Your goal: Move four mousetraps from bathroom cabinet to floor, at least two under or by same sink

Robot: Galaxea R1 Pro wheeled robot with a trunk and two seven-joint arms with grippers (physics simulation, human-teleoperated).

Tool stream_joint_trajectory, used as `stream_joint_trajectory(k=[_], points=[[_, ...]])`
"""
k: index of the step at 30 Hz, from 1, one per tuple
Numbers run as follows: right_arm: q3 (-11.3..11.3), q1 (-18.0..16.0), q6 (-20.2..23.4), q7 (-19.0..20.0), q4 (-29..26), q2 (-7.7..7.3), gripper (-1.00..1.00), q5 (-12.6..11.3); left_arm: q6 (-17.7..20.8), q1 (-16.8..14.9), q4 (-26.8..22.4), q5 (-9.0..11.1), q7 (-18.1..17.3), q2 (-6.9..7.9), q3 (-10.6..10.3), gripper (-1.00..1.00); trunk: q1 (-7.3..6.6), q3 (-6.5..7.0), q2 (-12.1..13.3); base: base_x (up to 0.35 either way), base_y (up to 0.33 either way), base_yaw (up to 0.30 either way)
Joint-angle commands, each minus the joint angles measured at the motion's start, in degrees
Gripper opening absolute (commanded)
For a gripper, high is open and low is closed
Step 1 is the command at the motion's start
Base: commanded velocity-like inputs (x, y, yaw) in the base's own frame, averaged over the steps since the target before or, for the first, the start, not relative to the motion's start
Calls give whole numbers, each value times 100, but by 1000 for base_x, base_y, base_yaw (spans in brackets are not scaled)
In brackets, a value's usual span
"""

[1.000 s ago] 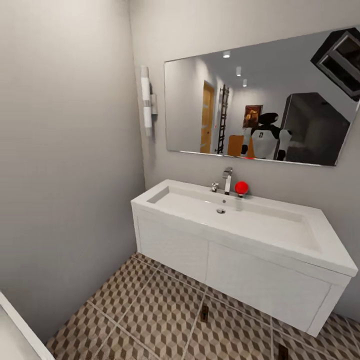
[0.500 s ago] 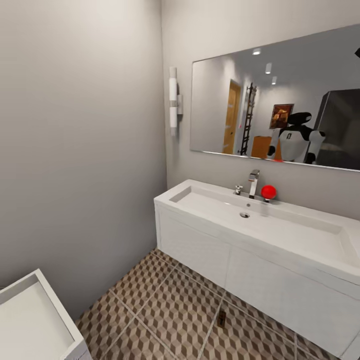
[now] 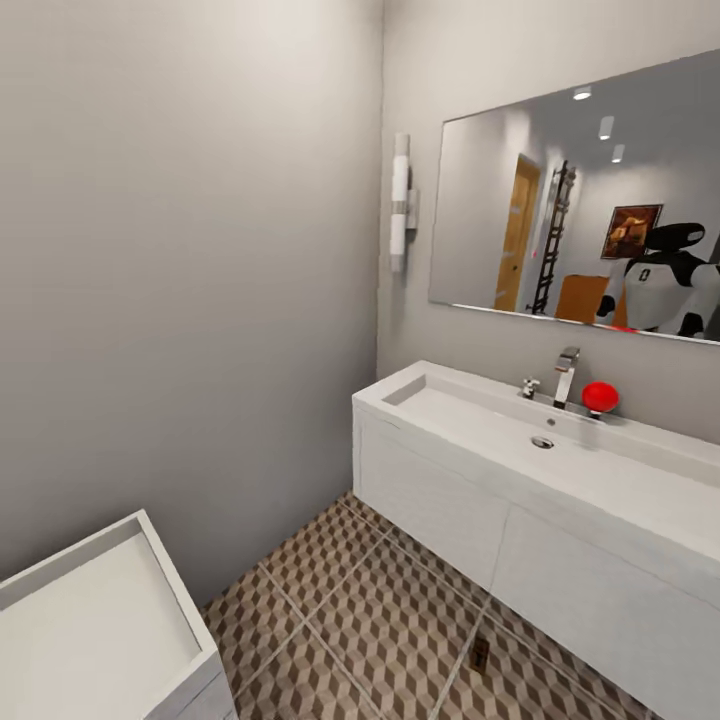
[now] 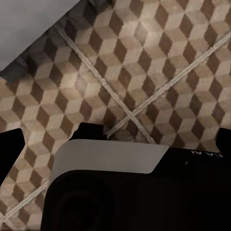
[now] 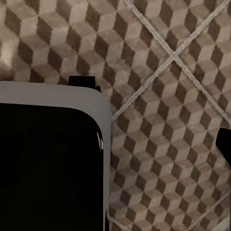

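One mousetrap (image 3: 480, 655), small, flat and dark brown, lies on the bathroom floor (image 3: 350, 610) just in front of the sink (image 3: 520, 440), a long white trough on a wall-hung vanity. The cabinet is in view. In the left wrist view my left gripper (image 4: 118, 144) hangs over cube-patterned tiles, its dark fingertips (image 4: 10, 149) wide apart at the picture's edges, open and empty. In the right wrist view my right gripper (image 5: 118, 144) is also above the tiles, with one fingertip (image 5: 224, 142) at the edge and nothing held.
A white square fixture (image 3: 100, 620) stands at the lower left, close to me. A chrome tap (image 3: 566, 375) and a red ball (image 3: 600, 396) sit on the vanity. A mirror (image 3: 560, 220) and wall lamp (image 3: 400, 200) hang above. Grey walls meet in the corner.
The head camera has swung left, so the sink and mirror slid right. The white fixture came into view at lower left; a second mousetrap at the bottom right left the picture.
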Motion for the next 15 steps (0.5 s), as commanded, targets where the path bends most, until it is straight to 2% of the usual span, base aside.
stream_joint_trajectory(k=[1,15], points=[[-31,-8,-36,-22,19,-1,100,60,-18,-5,4,45,19,-1,-49,100,0,-6,-3,0,0,292],[-31,-7,-67,-22,19,0,100,60,-10,-5,-2,54,19,33,-50,100,0,-6,-3,0,0,291]])
